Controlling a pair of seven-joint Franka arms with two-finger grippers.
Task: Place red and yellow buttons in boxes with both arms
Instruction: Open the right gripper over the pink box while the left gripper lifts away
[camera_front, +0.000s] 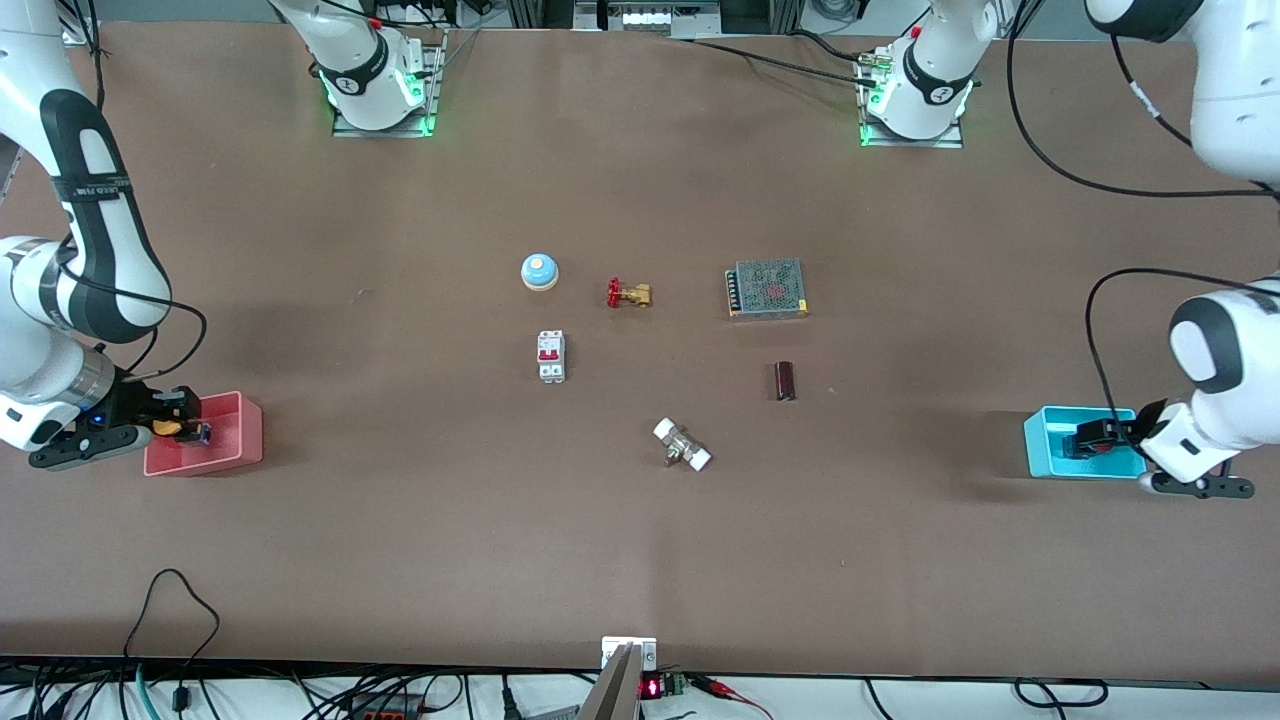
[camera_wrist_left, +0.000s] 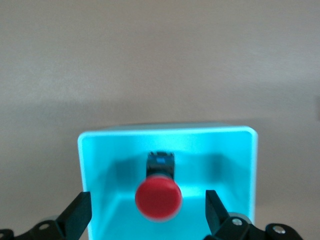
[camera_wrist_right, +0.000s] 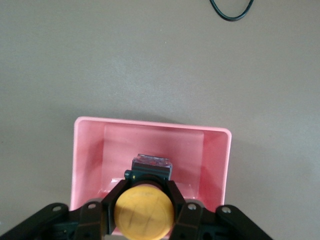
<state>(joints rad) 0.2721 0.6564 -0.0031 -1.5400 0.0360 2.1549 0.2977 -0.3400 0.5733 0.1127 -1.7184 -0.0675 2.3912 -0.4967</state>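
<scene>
My right gripper (camera_front: 186, 428) hangs over the pink-red box (camera_front: 235, 455) at the right arm's end of the table. It is shut on the yellow button (camera_front: 165, 427). In the right wrist view its fingers (camera_wrist_right: 114, 195) clamp the dark body just under the yellow cap (camera_wrist_right: 145, 212), above the pink box (camera_wrist_right: 150, 140). My left gripper (camera_front: 1122, 436) is over the cyan box (camera_front: 1045, 455) at the left arm's end. In the left wrist view its fingers (camera_wrist_left: 77, 217) stand wide apart, open. The red button (camera_wrist_left: 158, 199) sits between them inside the cyan box (camera_wrist_left: 95, 165), touching neither finger.
In the middle of the table lie a blue dome bell (camera_front: 539, 271), a brass valve with a red handle (camera_front: 628, 294), a white circuit breaker (camera_front: 551, 356), a mesh-covered power supply (camera_front: 767, 288), a dark cylinder (camera_front: 785, 380) and a white-ended fitting (camera_front: 682, 446).
</scene>
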